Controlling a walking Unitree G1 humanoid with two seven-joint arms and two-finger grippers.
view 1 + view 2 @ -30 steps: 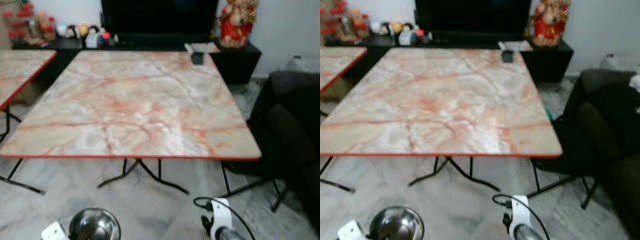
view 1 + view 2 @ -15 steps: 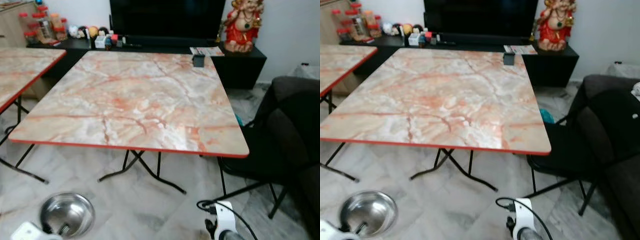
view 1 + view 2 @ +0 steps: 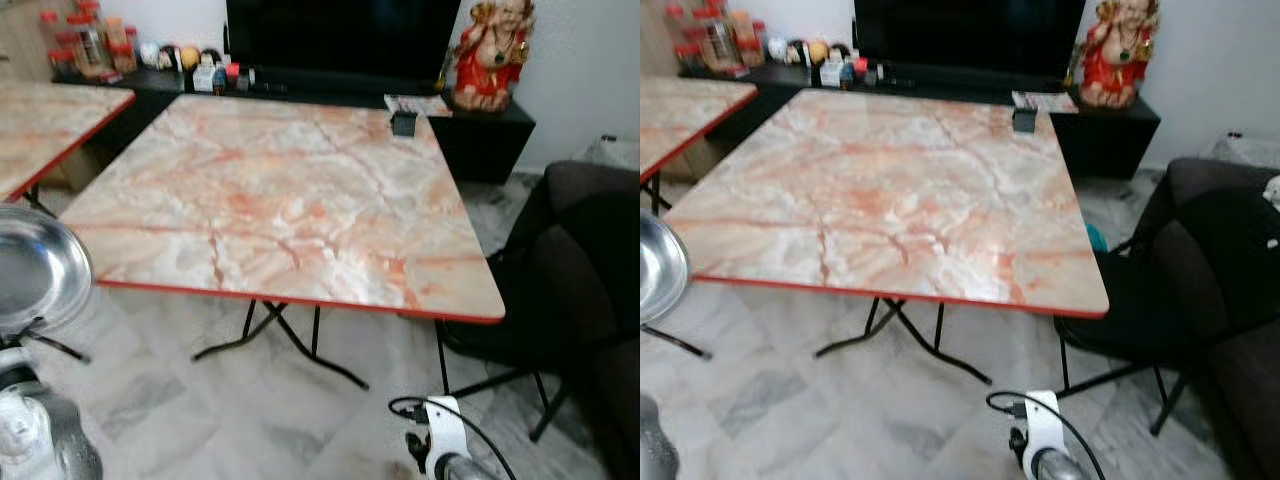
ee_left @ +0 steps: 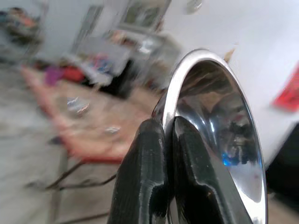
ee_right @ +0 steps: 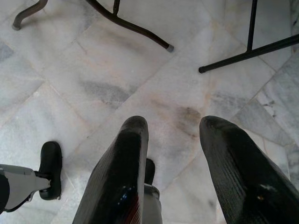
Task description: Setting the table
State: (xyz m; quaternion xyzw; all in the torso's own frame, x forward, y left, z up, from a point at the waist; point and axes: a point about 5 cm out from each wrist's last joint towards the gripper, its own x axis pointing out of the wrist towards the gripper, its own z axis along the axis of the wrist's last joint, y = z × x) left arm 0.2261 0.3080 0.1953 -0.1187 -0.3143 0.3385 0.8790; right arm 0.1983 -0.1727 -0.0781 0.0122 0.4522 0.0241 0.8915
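You are carrying a steel bowl [image 3: 35, 268] with your left tool [image 4: 164, 154], and its two black fingers [image 4: 145, 177] are pressing together on the rim of the bowl, one on the outside and one on the inside. From the head views, the bowl is hanging at the left side, beside the near left corner of the marble tabletop [image 3: 290, 190] and not yet over it. I am judging that the task is only at its beginning: nothing for a meal is lying on this tabletop, only a small dark object [image 3: 403, 123] is standing at its far edge, so the bowl is waiting to be placed, and any other dishes are remaining after it. Your right tool [image 5: 173, 168] is hanging low over the marble floor [image 5: 117, 70] with its fingers apart and holding nothing. The left wrist view is giving you the grip on the rim closely, which the head views are not showing, but its background is blurred. The head views are giving you the whole tabletop, a second tabletop [image 3: 45, 125] at the left, and a dark chair [image 3: 560, 290] at the right side. The right wrist view is adding the metal table legs [image 5: 135, 28] on the floor
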